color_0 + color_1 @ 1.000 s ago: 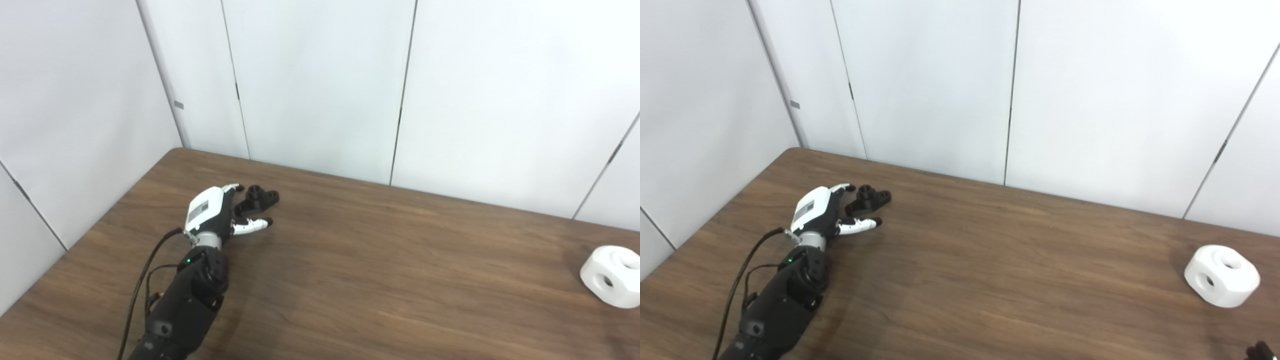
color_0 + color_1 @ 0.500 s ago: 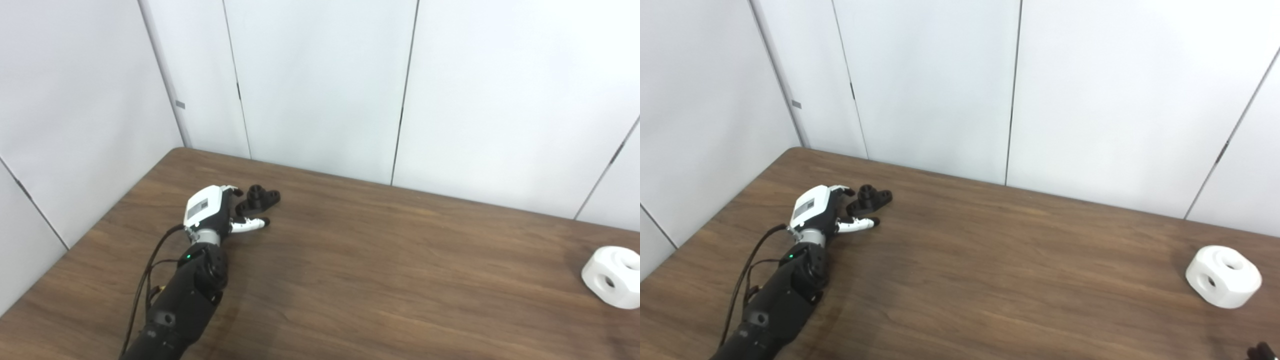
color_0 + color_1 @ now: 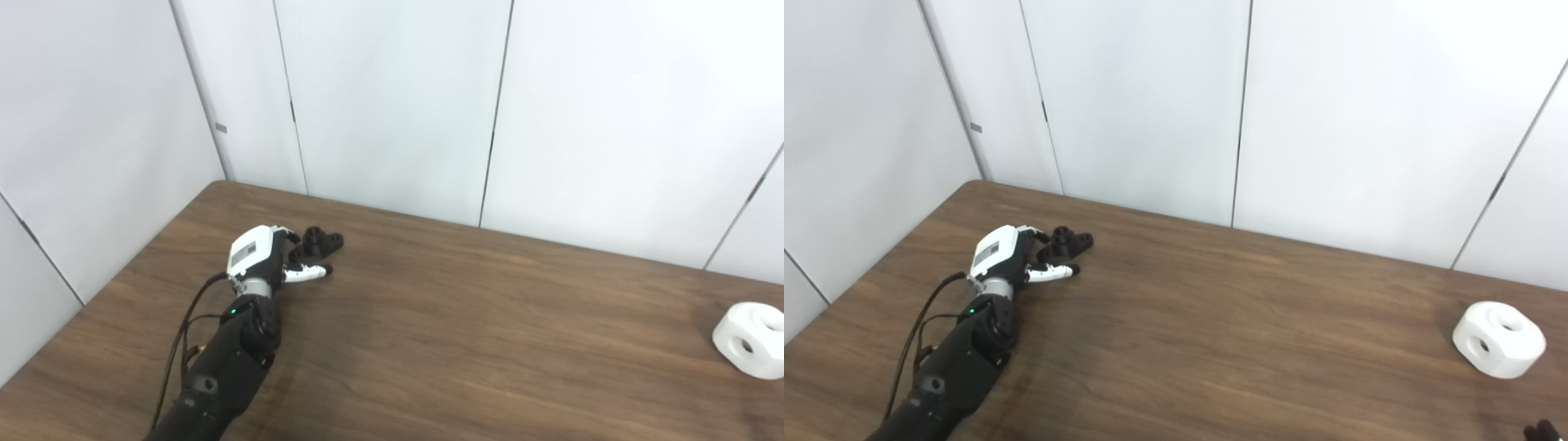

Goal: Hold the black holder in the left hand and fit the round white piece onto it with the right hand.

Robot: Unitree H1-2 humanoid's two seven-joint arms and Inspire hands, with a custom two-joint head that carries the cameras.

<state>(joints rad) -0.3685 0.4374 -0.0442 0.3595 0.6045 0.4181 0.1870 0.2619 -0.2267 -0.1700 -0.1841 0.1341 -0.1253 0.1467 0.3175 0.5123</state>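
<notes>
1. Sitting on a brown table: one black holder far left, one round white piece far right, well apart, bare tabletop between.
2. Holder's long axis runs near-left to far-right; one round boss points up.
3. White piece shows two holes, one up, one facing near-left.
4. Left hand is at the holder, fingers spread around its near-left end; whether they grip it, cannot tell.
5. Right hand: only dark tips at the near-right corner, state unclear.
</notes>
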